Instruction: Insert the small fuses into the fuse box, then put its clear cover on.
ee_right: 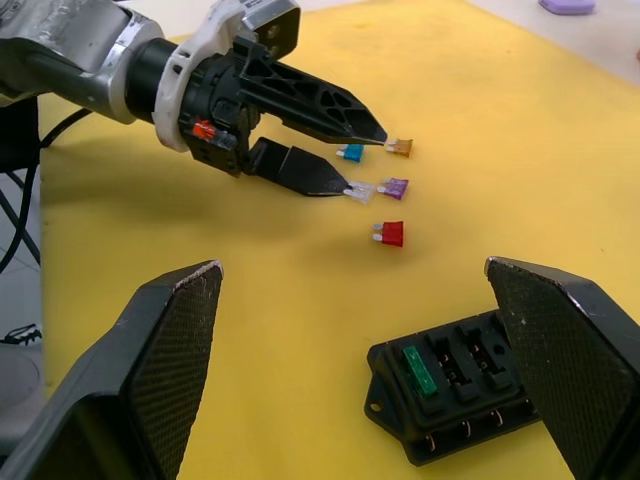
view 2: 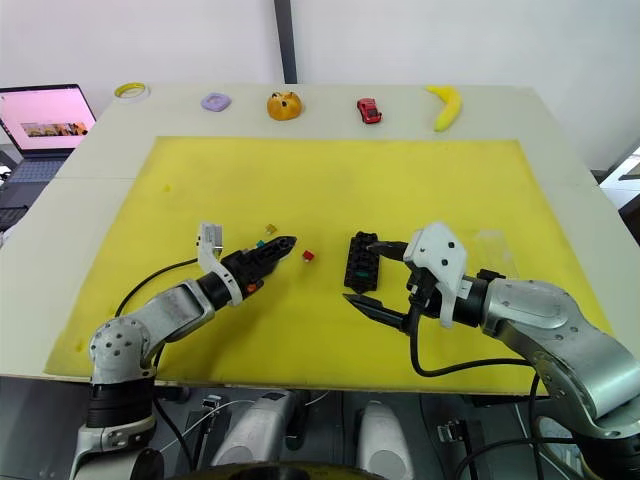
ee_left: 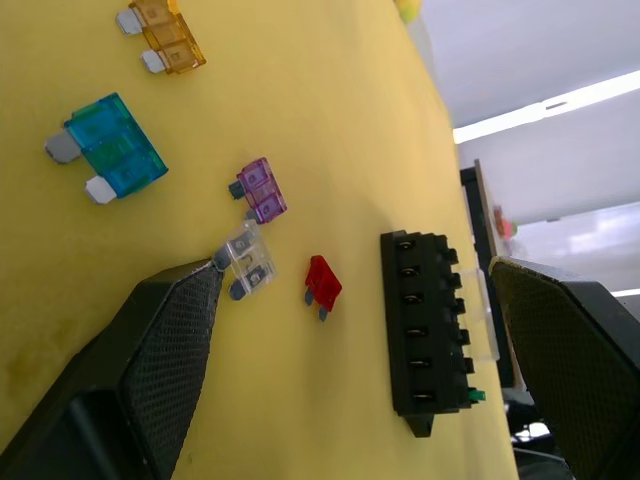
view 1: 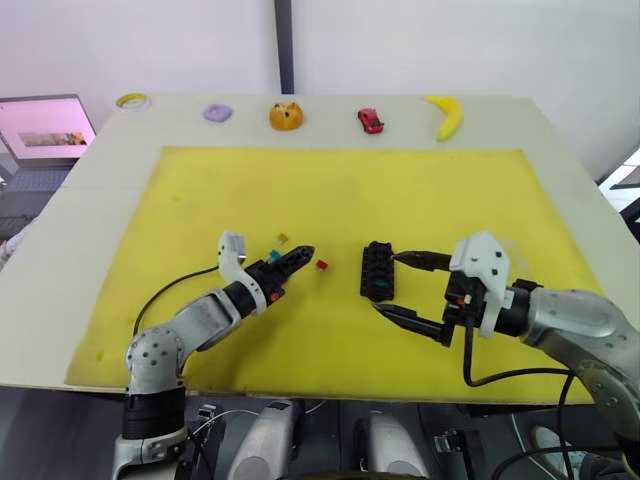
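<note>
A: Checked the left gripper [ee_right: 367,165]?

B: Checked. Found it low over the yellow mat [view 1: 340,190], fingers spread wide, with nothing held between them. Noted the tip of its lower finger [ee_right: 325,180] touching the clear fuse [ee_left: 248,260].

A: Located the other loose fuses?

B: Located. Saw the purple fuse [ee_left: 260,190] just beside the clear one, the red fuse [ee_left: 322,282] near both and toward the fuse box [view 1: 377,270], and the blue fuse [ee_left: 108,150] and amber fuse [ee_left: 165,40] a little farther off. Counted five lying flat on the mat, none of them gripped.

A: Inspected the fuse box?

B: Inspected. Found it flat on the mat, slots up, near the middle and apart from the loose fuses. Noted one green fuse [ee_right: 420,372] seated in an end slot; could not tell the state of the remaining slots.

A: Checked the right gripper [view 1: 385,282]?

B: Checked. Found the fingers spread wide, one on either side of the fuse box, gripping nothing. Neither tip touched the box.

A: Found the clear cover [view 2: 497,243]?

B: Made out only faintly, flat on the mat beside the right wrist, on the side away from the fuse box.
</note>
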`<state>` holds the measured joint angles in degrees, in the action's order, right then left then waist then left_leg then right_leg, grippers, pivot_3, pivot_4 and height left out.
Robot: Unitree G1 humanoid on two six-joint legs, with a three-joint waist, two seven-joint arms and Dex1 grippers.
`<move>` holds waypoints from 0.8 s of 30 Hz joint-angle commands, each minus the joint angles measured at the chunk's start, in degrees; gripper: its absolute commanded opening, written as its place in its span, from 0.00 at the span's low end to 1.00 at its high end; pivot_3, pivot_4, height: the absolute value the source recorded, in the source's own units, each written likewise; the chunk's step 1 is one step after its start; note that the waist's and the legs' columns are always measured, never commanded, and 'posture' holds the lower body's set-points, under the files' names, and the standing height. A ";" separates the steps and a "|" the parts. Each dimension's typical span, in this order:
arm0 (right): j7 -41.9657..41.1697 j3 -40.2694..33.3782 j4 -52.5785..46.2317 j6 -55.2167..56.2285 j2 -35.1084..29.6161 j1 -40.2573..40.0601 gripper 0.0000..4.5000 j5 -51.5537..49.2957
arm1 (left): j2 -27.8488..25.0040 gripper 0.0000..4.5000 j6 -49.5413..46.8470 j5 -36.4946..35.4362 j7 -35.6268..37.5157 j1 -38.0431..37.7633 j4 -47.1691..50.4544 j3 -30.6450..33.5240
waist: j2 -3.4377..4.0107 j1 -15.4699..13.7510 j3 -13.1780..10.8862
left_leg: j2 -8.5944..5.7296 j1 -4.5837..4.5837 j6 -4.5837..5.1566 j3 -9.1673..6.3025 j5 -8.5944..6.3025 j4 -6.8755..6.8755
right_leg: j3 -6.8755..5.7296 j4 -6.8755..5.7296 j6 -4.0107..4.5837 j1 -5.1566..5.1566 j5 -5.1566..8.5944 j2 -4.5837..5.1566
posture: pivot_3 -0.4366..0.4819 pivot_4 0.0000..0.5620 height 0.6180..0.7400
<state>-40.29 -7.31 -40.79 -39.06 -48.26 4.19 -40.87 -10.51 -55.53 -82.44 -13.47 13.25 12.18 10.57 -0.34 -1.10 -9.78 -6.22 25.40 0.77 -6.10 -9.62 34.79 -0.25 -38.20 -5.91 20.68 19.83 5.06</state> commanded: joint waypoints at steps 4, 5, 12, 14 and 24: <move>0.28 -2.35 -1.59 0.43 0.09 -1.00 0.99 -0.66 | 0.59 1.00 0.79 2.66 -0.96 -0.15 -1.23 -0.89 | 0.00 -0.10 0.00 | 0.00 0.00 0.00 0.00 0.00 0.01 | 0.00 0.00 0.01 -0.01 0.01 0.00 | 0.48 0.27 0.96; 0.33 -2.41 -1.62 0.41 0.08 -1.05 0.99 -0.70 | 0.81 1.00 0.74 2.69 -1.24 -0.24 -1.23 -1.00 | 0.00 -0.18 0.00 | 0.00 -0.01 0.00 0.00 0.00 0.00 | 0.00 0.00 0.02 -0.02 0.01 0.00 | 0.48 0.27 0.96; 0.50 -2.67 -1.58 0.08 -0.12 -0.73 0.99 -0.96 | 2.32 1.00 1.13 3.27 -1.92 -0.39 -2.52 -0.99 | 0.00 -1.22 0.00 | 0.00 0.00 0.00 0.00 0.00 0.02 | 0.00 0.06 0.04 -0.03 0.02 0.00 | 0.48 0.27 0.96; 0.57 -2.65 -1.59 0.02 -0.14 -0.63 0.99 -0.95 | 1.82 1.00 0.83 4.14 -0.75 -0.62 -2.98 -1.24 | 0.01 -1.22 0.01 | 0.00 0.00 -0.01 0.00 -0.01 0.01 | 0.00 0.07 0.06 -0.03 0.03 0.00 | 0.48 0.27 0.96; 1.03 -3.31 -1.82 -0.82 -0.23 -0.39 1.00 -1.56 | 1.22 0.82 -0.01 3.41 -0.72 -1.28 -4.25 -0.30 | 0.03 -1.15 0.02 | 0.00 0.00 0.00 0.00 -0.01 -0.01 | 0.00 0.09 0.12 -0.03 0.06 0.00 | 0.48 0.27 0.96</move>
<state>-39.45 -9.00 -40.82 -40.09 -48.28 3.29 -41.65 -8.65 -54.76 -80.62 -12.71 13.38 9.83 10.27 -0.31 -2.26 -9.75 -6.22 25.40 0.76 -6.09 -9.63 34.78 -0.25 -38.11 -5.80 20.65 19.90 5.06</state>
